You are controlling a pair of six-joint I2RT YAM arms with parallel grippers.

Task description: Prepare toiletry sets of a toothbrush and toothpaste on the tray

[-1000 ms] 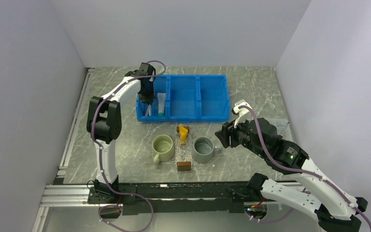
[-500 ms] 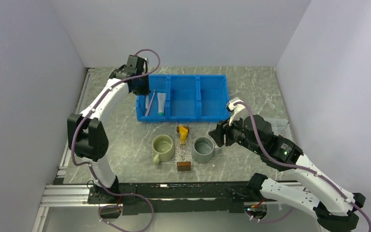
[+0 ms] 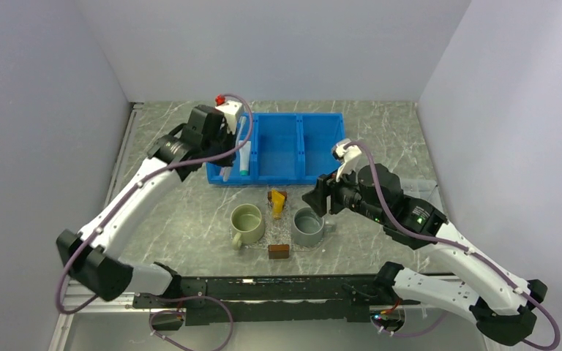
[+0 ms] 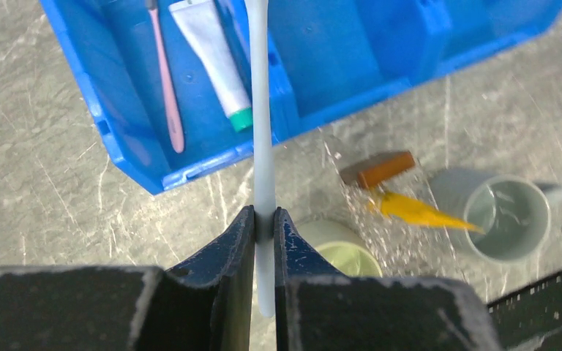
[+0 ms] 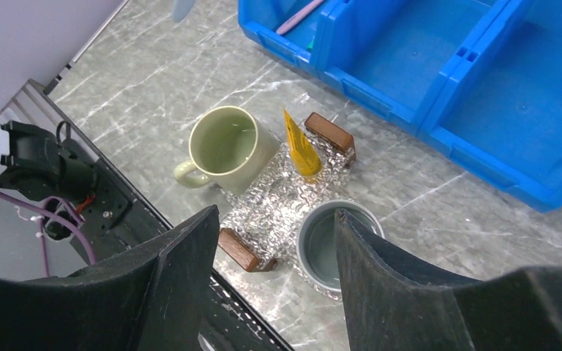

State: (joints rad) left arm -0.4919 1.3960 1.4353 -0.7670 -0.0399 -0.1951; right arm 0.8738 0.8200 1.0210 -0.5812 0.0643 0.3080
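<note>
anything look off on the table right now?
Nothing spilled or broken. The tray is crowded: the grey mug and green mug stand on or against its rim, brown blocks sit at two ends, and the yellow toothpaste lies askew across it.

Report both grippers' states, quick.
Left gripper: closed on the pale blue-white toothbrush.
Right gripper: open, holding nothing.
</note>
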